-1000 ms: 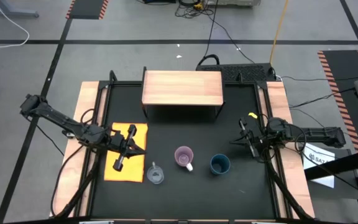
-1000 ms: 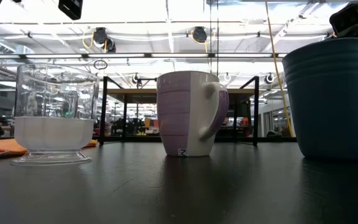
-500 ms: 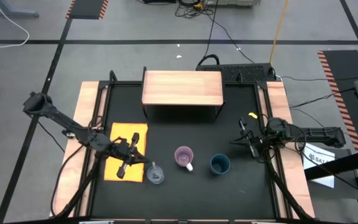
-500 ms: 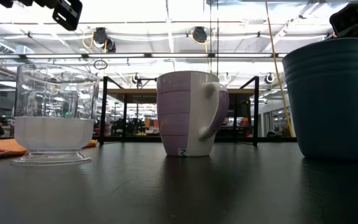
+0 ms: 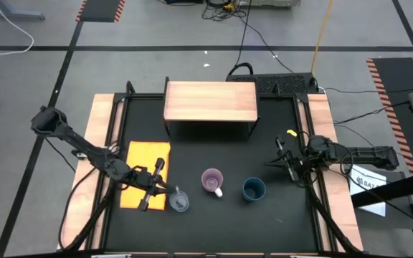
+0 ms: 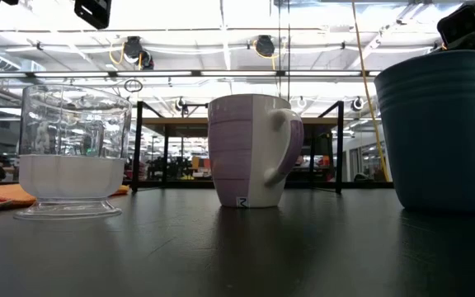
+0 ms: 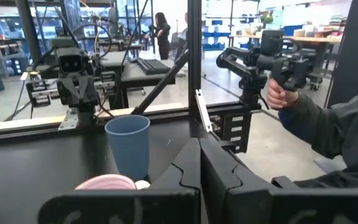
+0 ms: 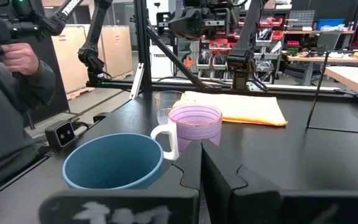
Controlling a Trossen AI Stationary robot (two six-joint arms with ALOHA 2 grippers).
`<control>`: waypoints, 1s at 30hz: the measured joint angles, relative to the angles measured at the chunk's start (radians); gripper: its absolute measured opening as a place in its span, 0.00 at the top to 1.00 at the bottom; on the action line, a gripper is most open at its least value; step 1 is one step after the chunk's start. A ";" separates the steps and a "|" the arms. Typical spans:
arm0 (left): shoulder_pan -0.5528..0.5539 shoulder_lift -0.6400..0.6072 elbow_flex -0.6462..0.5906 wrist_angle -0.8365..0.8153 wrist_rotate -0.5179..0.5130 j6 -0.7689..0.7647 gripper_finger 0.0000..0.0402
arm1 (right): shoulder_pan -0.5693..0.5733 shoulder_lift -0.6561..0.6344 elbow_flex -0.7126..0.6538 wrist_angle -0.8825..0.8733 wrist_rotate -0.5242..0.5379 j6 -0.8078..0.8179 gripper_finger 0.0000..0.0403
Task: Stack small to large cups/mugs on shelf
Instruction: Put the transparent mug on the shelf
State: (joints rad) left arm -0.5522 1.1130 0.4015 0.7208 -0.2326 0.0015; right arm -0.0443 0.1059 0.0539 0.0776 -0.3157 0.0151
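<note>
The left gripper (image 5: 151,188) sits low and left of centre in the overhead frame, its fingers pressed together on nothing, poised over the lower right corner of the yellow-orange mat (image 5: 141,159). Just to its right stands the tiny clear glass cup (image 5: 180,200), close by the fingertips, though contact cannot be judged from above. In the table-level frame that glass cup (image 6: 72,153) fills the left side (its thick base looks cloudy white), with a dark piece of the arm hanging at the upper left.

Further right along the same row, near the bottom of the overhead frame, comes the light purple mug (image 5: 212,180), its pale handle pointing toward the lower right, and then the dark teal-blue cup (image 5: 254,189). All three stand upright on the black table (image 5: 278,215), apart from one another.

The right gripper (image 5: 281,157) waits at mid-right of the overhead frame, fingers together and empty, well right of the teal cup.

The shelf (image 5: 210,101), a light-wood board on thin black legs, occupies the upper centre with its top bare.
</note>
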 joint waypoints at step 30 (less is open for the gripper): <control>0.045 0.046 0.000 -0.105 -0.040 -0.174 1.00 | 0.000 0.000 0.000 0.000 0.000 0.000 1.00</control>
State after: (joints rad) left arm -0.5069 1.1591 0.4015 0.6154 -0.2728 -0.1723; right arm -0.0444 0.1059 0.0536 0.0772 -0.3157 0.0153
